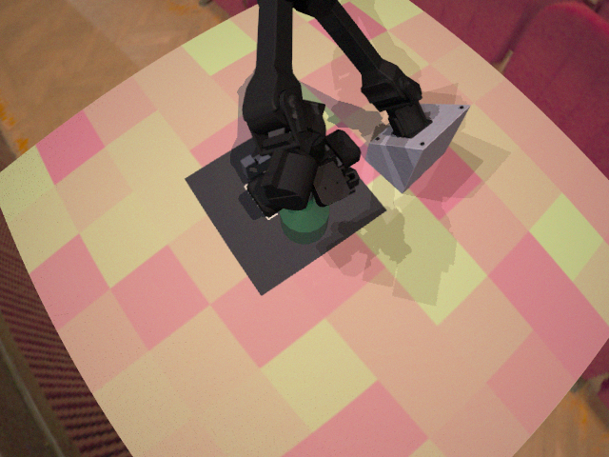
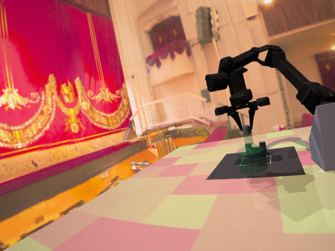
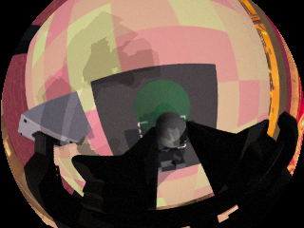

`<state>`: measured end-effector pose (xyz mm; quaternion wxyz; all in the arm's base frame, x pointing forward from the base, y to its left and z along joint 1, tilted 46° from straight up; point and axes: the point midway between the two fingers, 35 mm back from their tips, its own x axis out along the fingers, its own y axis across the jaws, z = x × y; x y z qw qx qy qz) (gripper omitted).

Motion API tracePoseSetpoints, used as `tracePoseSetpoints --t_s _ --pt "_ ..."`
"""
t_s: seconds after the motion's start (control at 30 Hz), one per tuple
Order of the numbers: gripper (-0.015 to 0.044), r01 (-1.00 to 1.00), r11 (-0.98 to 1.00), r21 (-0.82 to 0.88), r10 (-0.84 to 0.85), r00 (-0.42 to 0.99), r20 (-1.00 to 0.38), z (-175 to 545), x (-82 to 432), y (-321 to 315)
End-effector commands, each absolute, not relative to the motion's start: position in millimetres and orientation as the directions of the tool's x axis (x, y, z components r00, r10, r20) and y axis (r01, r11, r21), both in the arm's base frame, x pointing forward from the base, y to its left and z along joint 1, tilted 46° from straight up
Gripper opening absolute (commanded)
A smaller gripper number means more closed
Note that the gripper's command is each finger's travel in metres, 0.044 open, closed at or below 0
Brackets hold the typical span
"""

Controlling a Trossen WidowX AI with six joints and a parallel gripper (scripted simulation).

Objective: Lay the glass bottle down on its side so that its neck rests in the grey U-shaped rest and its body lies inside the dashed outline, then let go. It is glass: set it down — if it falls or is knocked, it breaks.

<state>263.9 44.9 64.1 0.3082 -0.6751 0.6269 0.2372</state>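
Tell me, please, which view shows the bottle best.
The exterior view: the glass bottle stands upright there, body and neck visible. The top view shows only part of its green body below the gripper; the wrist view looks down onto its cap.

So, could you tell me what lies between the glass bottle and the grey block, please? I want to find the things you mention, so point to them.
Part of the dark mat (image 1: 230, 236) (image 2: 290, 166) (image 3: 203, 83), then patterned tabletop (image 1: 324, 364) (image 2: 172, 210) (image 3: 242, 71), separates the glass bottle (image 1: 304, 228) (image 2: 253, 164) (image 3: 159, 97) from the grey block (image 1: 435, 145) (image 2: 325, 135) (image 3: 59, 114), in the wrist view.

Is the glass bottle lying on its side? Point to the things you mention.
No; the glass bottle (image 1: 304, 226) (image 2: 251, 167) (image 3: 161, 97) stands upright, neck pointing up.
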Motion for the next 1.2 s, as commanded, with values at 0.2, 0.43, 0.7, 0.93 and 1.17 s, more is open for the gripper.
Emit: tracePoseSetpoints --t_s 0.2,0.43,0.7,0.93,1.17 --pt "0.0121 -0.993 -0.024 -0.119 -0.7 0.101 -0.707 67.8 263.6 42.9" --pt "0.0121 -0.993 -0.023 -0.12 -0.696 0.102 -0.71 75.3 263.0 38.7" --pt "0.0121 -0.993 -0.02 -0.118 -0.686 0.1 -0.72 80.4 262.7 35.5" --pt "0.0121 -0.993 -0.016 -0.117 -0.677 0.097 -0.729 84.8 262.4 32.4" --pt "0.0121 -0.993 -0.013 -0.116 -0.667 0.095 -0.739 89.1 262.1 29.2"
